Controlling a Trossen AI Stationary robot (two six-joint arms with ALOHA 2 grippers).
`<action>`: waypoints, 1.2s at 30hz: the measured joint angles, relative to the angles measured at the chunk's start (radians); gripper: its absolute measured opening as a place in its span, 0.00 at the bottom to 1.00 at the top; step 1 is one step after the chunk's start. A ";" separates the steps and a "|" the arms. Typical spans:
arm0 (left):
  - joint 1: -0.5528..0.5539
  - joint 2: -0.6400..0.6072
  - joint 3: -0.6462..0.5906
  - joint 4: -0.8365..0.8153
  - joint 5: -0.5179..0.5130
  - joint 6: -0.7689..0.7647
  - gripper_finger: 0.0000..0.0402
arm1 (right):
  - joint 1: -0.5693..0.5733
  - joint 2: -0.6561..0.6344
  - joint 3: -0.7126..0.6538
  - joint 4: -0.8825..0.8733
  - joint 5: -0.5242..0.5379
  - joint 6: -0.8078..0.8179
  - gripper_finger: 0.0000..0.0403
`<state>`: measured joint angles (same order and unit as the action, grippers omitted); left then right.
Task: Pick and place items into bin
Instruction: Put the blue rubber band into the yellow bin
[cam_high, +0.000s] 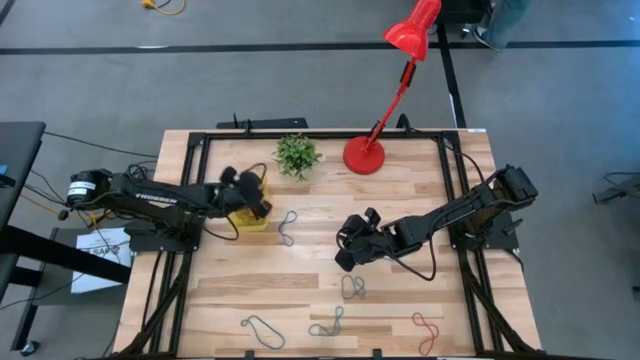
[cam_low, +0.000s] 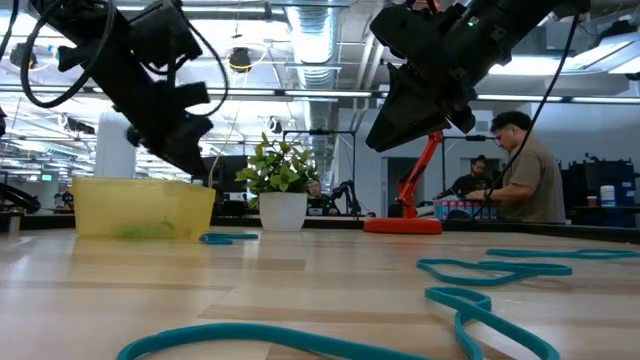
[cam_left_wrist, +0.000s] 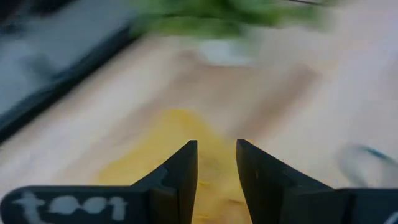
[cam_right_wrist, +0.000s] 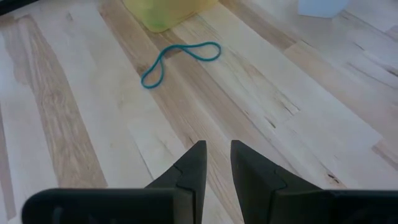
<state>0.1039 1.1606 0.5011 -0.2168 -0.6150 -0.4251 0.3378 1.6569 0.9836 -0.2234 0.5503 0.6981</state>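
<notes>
The yellow bin (cam_high: 250, 222) (cam_low: 140, 208) sits left of the table's centre, with something green lying in it. My left gripper (cam_high: 258, 203) (cam_left_wrist: 216, 165) hovers above the bin, fingers narrowly open, nothing between them. My right gripper (cam_high: 345, 256) (cam_right_wrist: 218, 163) hangs over bare wood near the middle, fingers a narrow gap apart and empty. A blue loop (cam_high: 288, 228) (cam_right_wrist: 180, 59) lies flat just right of the bin. A teal loop (cam_high: 352, 288) lies near-side of the right gripper. Two more teal loops (cam_high: 262, 328) (cam_high: 328, 322) and a red loop (cam_high: 428, 330) lie along the near edge.
A small potted plant (cam_high: 297, 155) and the red lamp's base (cam_high: 363, 155) stand near the far edge, the lamp's arm leaning out past the table. Black frame rails (cam_high: 455, 190) run along both sides. People (cam_low: 520, 170) sit beyond the far edge. Bare wood lies between the arms.
</notes>
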 joint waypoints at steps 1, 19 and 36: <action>-0.008 0.000 0.000 0.028 0.064 0.045 0.26 | 0.000 0.000 0.000 0.000 0.000 -0.001 0.17; -0.245 0.122 0.000 0.330 0.288 0.041 0.25 | -0.005 0.000 0.000 0.000 0.000 -0.001 0.17; -0.180 0.482 0.384 -0.165 0.218 -0.026 0.25 | -0.007 0.000 0.000 0.000 0.000 0.000 0.17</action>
<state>-0.0765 1.6427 0.8851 -0.3817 -0.3969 -0.4511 0.3309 1.6573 0.9836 -0.2237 0.5507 0.6983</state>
